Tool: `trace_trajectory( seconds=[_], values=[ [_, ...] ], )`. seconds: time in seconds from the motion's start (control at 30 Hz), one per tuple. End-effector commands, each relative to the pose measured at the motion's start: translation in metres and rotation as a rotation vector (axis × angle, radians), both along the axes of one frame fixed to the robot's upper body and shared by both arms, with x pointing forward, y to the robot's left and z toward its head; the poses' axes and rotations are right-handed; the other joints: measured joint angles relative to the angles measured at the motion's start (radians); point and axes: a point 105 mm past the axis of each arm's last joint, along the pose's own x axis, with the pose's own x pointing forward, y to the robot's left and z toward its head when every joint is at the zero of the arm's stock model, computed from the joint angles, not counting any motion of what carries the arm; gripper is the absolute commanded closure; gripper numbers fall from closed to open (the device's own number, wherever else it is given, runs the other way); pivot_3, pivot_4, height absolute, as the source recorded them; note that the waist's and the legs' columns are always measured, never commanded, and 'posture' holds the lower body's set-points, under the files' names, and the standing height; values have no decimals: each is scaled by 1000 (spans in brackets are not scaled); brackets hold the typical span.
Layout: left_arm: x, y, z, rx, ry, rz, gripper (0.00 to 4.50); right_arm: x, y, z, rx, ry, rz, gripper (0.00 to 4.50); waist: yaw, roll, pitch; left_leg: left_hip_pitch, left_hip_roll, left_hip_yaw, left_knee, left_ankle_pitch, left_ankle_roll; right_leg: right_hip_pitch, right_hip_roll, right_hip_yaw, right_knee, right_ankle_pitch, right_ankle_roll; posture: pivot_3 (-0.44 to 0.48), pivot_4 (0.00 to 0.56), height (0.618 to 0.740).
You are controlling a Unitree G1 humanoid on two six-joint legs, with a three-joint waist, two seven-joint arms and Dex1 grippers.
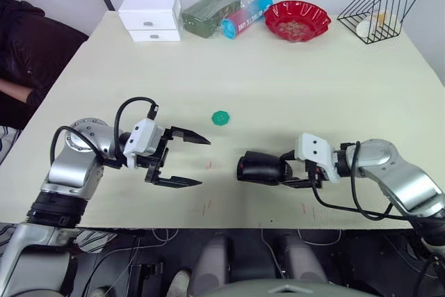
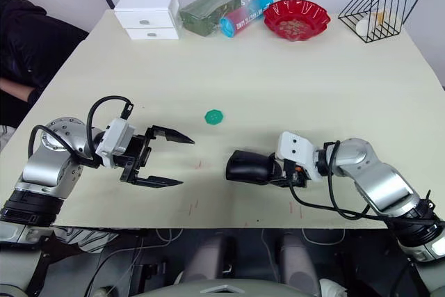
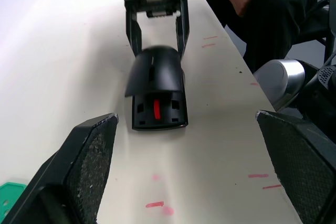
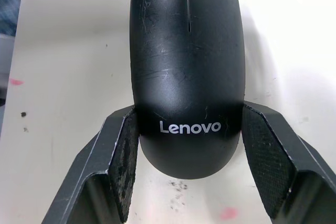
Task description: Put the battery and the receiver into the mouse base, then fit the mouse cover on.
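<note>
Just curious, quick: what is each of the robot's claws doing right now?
Left gripper: open, holding nothing.
Right gripper: fingers against both sides of the mouse cover, gripping it over the base.

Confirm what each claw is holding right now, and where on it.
Right claw grips the mouse cover, not yet seated, across the sides of its rear end, by the logo. Left claw is open, holding nothing.
</note>
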Motion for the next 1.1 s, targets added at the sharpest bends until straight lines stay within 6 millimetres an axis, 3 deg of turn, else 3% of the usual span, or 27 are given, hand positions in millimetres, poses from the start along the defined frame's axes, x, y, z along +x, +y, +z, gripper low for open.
trace_trajectory(
  seconds=[0.03,0.27,0.47,0.73,1.1],
  values=[
    [-3,1,5,11,-20,-43,0,-2,6,20,-29,-69,16,2126,0,0,0,0,0,0,0,0,0,0,0,0,0,0,0,0,150,740],
    [-2,1,5,9,-21,-43,0,-10,9,32,-238,-23,27,2126,0,1,0,0,0,0,0,0,0,0,0,0,1,0,0,0,150,740],
    [-2,1,4,6,-21,-46,0,-8,17,40,-295,-11,5,2126,0,1,0,0,0,0,0,0,0,0,0,0,1,0,0,0,150,740],
    [-4,1,5,4,-22,-47,0,-4,23,31,-422,58,-73,2126,0,1,0,0,0,0,0,0,0,-2,0,0,2,0,-1,0,150,740],
    [-4,0,5,3,-23,-46,0,-2,29,25,-444,68,-108,2126,-2,1,0,0,0,0,0,0,0,-2,-1,0,2,0,0,0,150,740]
  ],
)
